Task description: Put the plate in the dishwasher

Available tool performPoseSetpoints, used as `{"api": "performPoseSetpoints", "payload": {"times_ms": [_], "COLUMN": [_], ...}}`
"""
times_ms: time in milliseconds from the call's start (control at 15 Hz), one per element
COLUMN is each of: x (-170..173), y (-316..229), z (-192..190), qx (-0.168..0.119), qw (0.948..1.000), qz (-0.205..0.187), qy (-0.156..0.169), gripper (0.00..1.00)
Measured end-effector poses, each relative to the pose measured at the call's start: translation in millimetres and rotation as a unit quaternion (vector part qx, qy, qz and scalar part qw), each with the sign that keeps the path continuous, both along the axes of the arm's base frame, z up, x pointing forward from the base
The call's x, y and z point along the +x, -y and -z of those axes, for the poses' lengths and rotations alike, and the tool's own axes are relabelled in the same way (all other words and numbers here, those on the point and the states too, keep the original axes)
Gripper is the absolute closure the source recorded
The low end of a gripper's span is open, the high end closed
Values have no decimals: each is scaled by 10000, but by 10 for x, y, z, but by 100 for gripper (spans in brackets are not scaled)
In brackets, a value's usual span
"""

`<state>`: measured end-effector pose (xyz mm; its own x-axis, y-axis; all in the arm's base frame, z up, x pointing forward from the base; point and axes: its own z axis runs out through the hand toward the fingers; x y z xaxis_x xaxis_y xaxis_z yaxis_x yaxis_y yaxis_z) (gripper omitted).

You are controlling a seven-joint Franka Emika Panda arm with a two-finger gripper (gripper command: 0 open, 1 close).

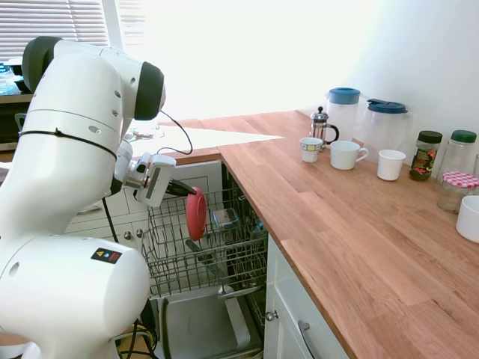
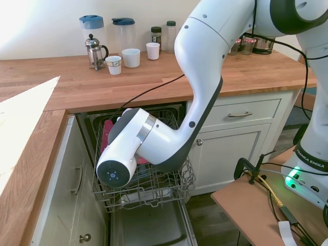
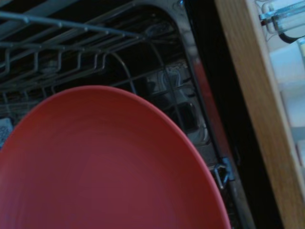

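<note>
Plate (image 1: 196,214) held on edge, clamped at its rim by the gripper (image 1: 182,191), hung just above the wire rack (image 1: 206,247) of the open dishwasher (image 1: 196,321); upright, presumably to slot between tines.

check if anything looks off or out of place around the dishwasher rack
Nothing stands out. The plate is held on edge by the hand, low over the pulled-out wire rack of the dishwasher. The mugs on the worktop stand upright, with nothing spilled.
</note>
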<state>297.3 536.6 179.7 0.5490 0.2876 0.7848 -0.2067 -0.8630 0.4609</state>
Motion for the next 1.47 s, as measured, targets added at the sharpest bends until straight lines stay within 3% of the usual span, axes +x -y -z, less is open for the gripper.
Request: {"api": "performPoseSetpoints", "payload": {"times_ms": [400,467,600,733,867,1000,1200,1333,1467], "x": [-73,-20,98,236,462,625,727,787,842], "y": [-200,-231,-284,-316,-277,-240,-196,-193,-233], "z": [385,404,354,235,146,119,229,211,37], "qx": [12,18,48,55,34,36,26,46,113], "qw": [9988,9982,9950,9869,9753,9595,9279,9106,8878], "qz": [199,285,567,915,1245,1504,1817,1911,2022], "qy": [-457,-533,-823,-1329,-1826,-2380,-3256,-3665,-4133], "gripper": [100,0,0,0,0,0,0,0,0]}}
